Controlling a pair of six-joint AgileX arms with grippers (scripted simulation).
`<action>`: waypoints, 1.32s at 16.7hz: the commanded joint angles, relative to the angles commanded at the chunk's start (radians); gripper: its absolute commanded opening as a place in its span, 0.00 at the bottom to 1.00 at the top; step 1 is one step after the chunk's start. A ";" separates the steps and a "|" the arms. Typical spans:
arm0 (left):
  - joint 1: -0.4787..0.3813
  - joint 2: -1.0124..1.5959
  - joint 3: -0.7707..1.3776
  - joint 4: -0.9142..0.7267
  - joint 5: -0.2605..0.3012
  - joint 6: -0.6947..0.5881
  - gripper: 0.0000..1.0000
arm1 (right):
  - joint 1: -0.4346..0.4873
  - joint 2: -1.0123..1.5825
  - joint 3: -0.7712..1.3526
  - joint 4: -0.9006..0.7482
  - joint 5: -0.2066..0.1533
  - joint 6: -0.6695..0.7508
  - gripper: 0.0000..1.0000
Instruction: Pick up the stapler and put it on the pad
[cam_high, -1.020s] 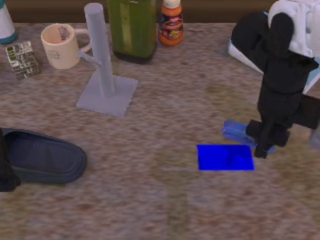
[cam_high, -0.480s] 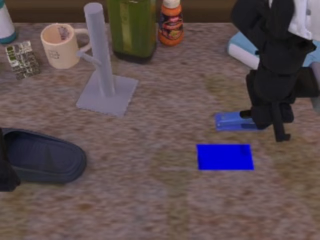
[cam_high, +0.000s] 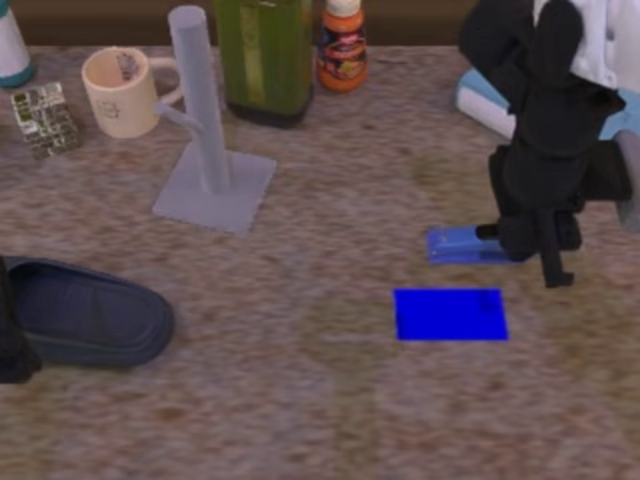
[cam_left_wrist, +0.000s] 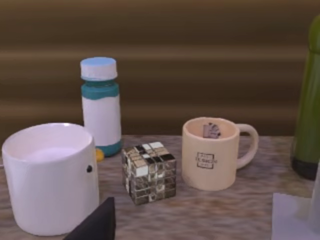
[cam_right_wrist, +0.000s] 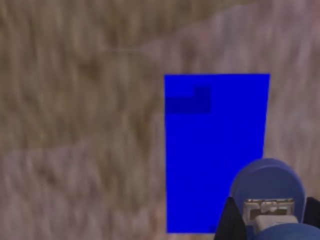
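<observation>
Roughly halfway. Stapler (cam_high: 455, 245) pinched at one end in the right gripper (cam_high: 530, 240), hanging above the table just behind the pad (cam_high: 450, 314) and not yet over it (the right wrist view looks past the stapler's nose (cam_right_wrist: 267, 192) to the pad (cam_right_wrist: 215, 150) below). Still to do: carry across, lower, let go on the pad. Pad bare for now.

Left arm (cam_high: 12, 345) parked at the table's left edge beside a shoe (cam_high: 85, 312); claw out of sight, so cannot tell its state.

Containers: a cream mug (cam_left_wrist: 212, 152) with a small grey scrap inside, a white cup (cam_left_wrist: 50, 185) apparently empty, a capped white-and-teal bottle (cam_left_wrist: 101, 107), contents hidden.
</observation>
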 joint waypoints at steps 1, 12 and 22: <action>0.000 0.000 0.000 0.000 0.000 0.000 1.00 | 0.002 0.013 -0.019 0.034 0.000 0.006 0.00; 0.000 0.000 0.000 0.000 0.000 0.000 1.00 | 0.028 0.131 -0.174 0.299 0.002 0.026 0.00; 0.000 0.000 0.000 0.000 0.000 0.000 1.00 | 0.028 0.131 -0.174 0.299 0.002 0.026 0.75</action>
